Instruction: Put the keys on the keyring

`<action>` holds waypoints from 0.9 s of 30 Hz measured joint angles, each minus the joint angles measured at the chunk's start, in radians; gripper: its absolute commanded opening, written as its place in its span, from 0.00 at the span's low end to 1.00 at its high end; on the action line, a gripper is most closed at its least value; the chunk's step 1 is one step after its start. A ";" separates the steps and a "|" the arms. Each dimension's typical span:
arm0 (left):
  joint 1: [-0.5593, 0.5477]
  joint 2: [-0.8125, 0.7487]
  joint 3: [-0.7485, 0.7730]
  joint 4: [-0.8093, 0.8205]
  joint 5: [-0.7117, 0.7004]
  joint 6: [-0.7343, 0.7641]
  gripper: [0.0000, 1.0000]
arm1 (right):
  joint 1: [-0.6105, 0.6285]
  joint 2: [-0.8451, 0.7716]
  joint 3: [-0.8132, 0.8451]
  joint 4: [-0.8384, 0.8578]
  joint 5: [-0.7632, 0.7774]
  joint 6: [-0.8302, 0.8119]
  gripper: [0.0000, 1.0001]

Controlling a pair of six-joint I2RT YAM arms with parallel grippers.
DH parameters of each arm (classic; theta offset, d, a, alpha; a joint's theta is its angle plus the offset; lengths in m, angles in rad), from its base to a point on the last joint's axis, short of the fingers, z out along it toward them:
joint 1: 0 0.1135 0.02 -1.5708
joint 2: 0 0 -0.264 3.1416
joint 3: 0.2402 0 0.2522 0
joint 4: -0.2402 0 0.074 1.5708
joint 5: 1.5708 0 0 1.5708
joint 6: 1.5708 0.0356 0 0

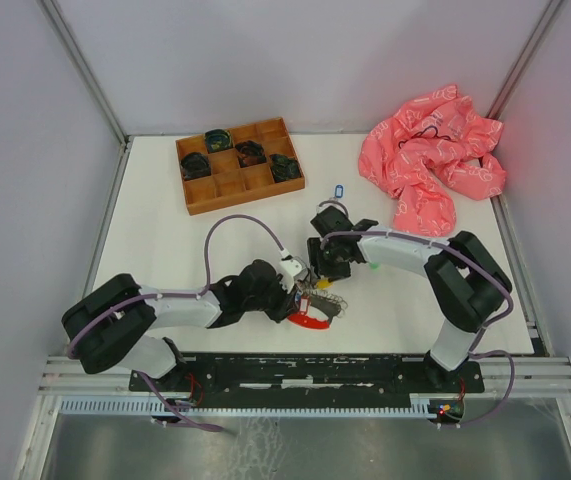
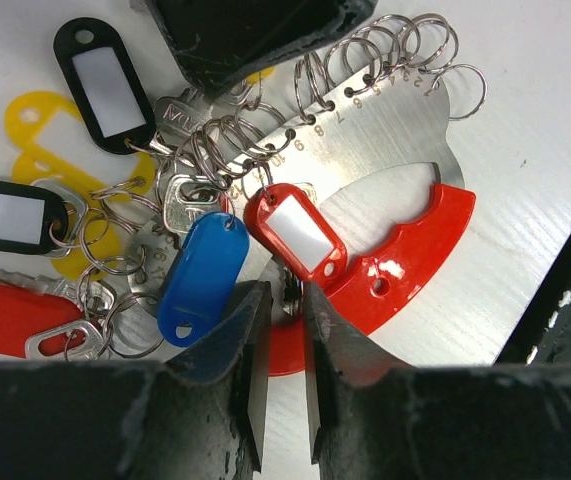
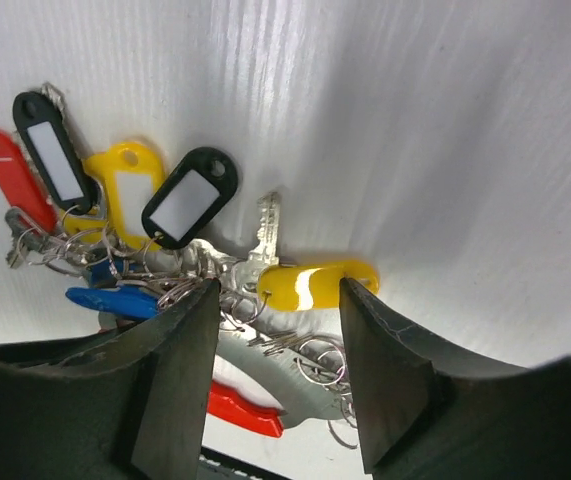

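Lying near the table's (image 1: pixel 165 230) front edge, keys (image 3: pixel 264 228) sit under right pincer (image 3: pixel 280 290).

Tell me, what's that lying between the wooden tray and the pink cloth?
A small blue key tag lies alone there, touching neither the wooden tray nor the pink cloth. The top view shows it.
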 measured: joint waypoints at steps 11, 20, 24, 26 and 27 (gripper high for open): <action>0.000 -0.012 -0.012 0.001 0.000 0.000 0.26 | 0.116 0.065 0.087 -0.090 0.243 -0.021 0.59; 0.000 -0.034 -0.029 0.000 -0.019 -0.003 0.25 | 0.139 0.078 0.102 -0.097 0.333 -0.050 0.53; 0.000 -0.067 -0.044 -0.023 -0.031 -0.002 0.29 | 0.117 0.043 0.095 -0.094 0.305 -0.076 0.59; 0.000 -0.085 -0.049 -0.032 -0.033 -0.002 0.30 | 0.109 -0.012 0.083 -0.090 0.284 -0.099 0.61; 0.000 -0.097 -0.049 -0.038 -0.035 -0.001 0.30 | 0.105 -0.045 0.080 -0.089 0.276 -0.112 0.62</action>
